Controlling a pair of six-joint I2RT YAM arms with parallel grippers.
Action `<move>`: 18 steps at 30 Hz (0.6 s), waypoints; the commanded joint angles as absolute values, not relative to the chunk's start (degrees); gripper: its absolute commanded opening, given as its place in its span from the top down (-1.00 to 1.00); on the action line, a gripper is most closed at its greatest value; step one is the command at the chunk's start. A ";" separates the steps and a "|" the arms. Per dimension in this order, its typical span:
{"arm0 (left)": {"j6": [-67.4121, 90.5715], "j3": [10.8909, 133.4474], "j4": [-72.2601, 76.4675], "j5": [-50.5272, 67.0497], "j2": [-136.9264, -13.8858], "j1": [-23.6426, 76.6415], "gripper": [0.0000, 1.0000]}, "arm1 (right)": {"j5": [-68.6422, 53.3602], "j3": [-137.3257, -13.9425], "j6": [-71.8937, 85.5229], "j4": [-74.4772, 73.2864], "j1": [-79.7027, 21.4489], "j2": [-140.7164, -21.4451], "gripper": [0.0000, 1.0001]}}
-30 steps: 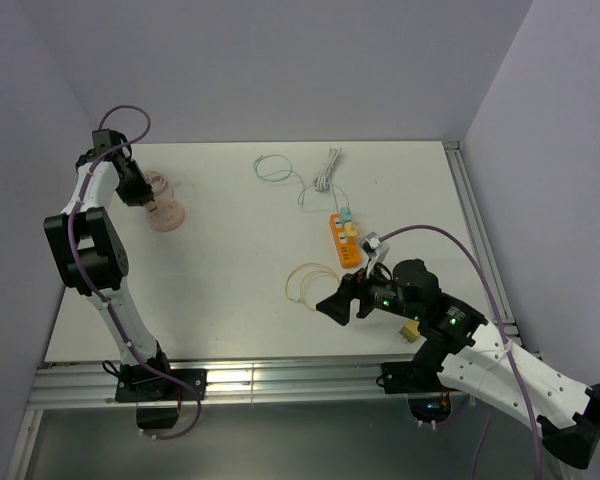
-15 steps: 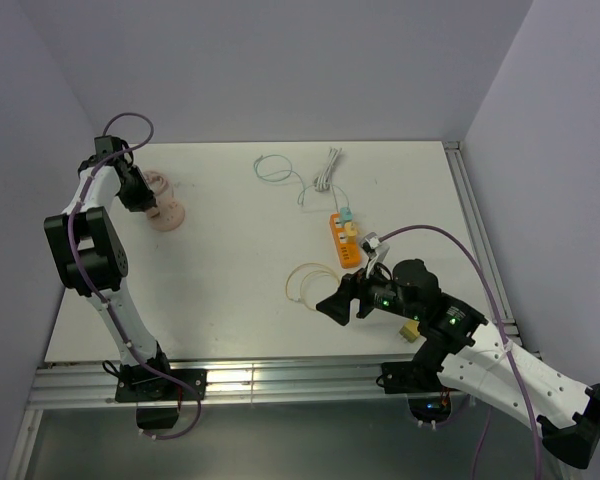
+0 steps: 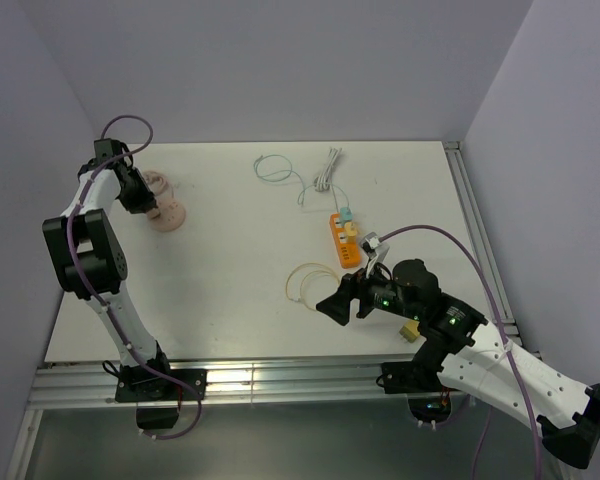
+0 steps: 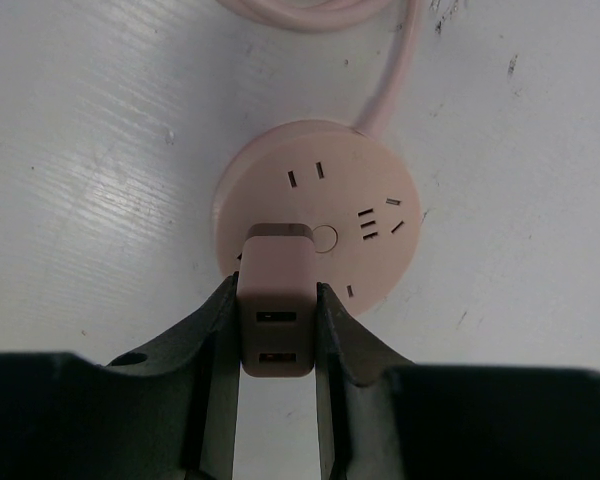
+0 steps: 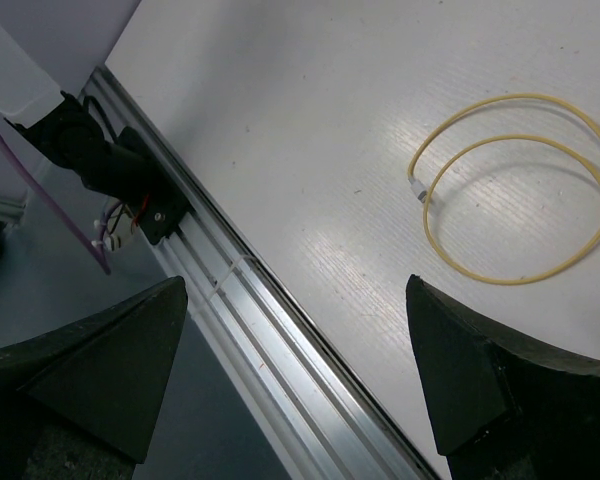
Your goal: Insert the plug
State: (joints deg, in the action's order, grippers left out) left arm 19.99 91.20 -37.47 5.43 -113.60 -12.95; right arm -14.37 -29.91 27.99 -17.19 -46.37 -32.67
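Observation:
A round pink power socket (image 4: 350, 215) lies on the white table at the far left, also in the top view (image 3: 166, 213). My left gripper (image 4: 276, 315) is shut on a pink USB plug adapter (image 4: 276, 300) that stands on the socket's near-left part. In the top view the left gripper (image 3: 135, 190) sits just left of the socket. My right gripper (image 5: 298, 370) is open and empty above the table's near edge, near a yellow cable loop (image 5: 525, 190); in the top view it (image 3: 332, 303) hovers at the front middle.
An orange power strip (image 3: 344, 238) with plugs in it lies right of centre. A white cable (image 3: 315, 180) and a thin loop (image 3: 272, 168) lie at the back. The yellow cable (image 3: 306, 283) lies mid-table. An aluminium rail (image 5: 250, 320) runs along the near edge.
My left gripper has shifted slightly at the socket, with its cable loop moving a little. The right arm has not moved.

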 commanded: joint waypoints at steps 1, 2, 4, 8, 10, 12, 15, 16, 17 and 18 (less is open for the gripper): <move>21.27 88.51 -39.02 7.38 -111.27 -12.83 0.99 | -13.71 -30.50 27.07 -15.21 -46.58 -32.61 -0.93; 21.36 88.33 -39.02 7.47 -111.10 -12.92 1.00 | -13.62 -30.50 27.07 -15.21 -46.58 -32.61 -0.93; 21.71 88.50 -39.46 7.30 -111.01 -12.83 1.00 | -13.62 -30.41 27.07 -15.21 -46.58 -32.61 -0.93; 22.15 88.25 -40.25 6.86 -111.27 -12.83 1.00 | -13.45 -30.50 27.07 -15.21 -46.58 -32.43 -0.93; 22.76 87.63 -39.73 6.24 -110.31 -12.83 0.99 | -13.53 -30.32 27.07 -15.03 -46.58 -32.43 -0.93; 24.16 85.96 -37.80 6.07 -108.73 -12.83 1.00 | -13.54 -30.32 27.07 -15.03 -46.67 -32.52 -0.93; 27.58 84.55 -36.13 7.46 -107.32 -12.83 0.99 | -13.62 -30.41 27.07 -15.12 -46.58 -32.70 -0.93; 28.55 84.38 -35.78 7.64 -107.05 -12.92 1.00 | -13.54 -30.50 27.07 -15.20 -46.58 -32.70 -0.93; 29.52 84.20 -35.77 7.47 -106.79 -12.92 1.00 | -13.62 -30.41 27.07 -15.21 -46.67 -32.70 -0.93; 30.92 84.11 -35.68 7.04 -106.35 -12.92 1.00 | -13.62 -30.41 27.16 -15.21 -46.50 -32.61 -0.93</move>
State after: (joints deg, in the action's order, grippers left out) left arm 26.30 85.06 -35.66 6.33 -109.38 -12.95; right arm -14.31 -29.93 27.99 -17.19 -46.37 -32.75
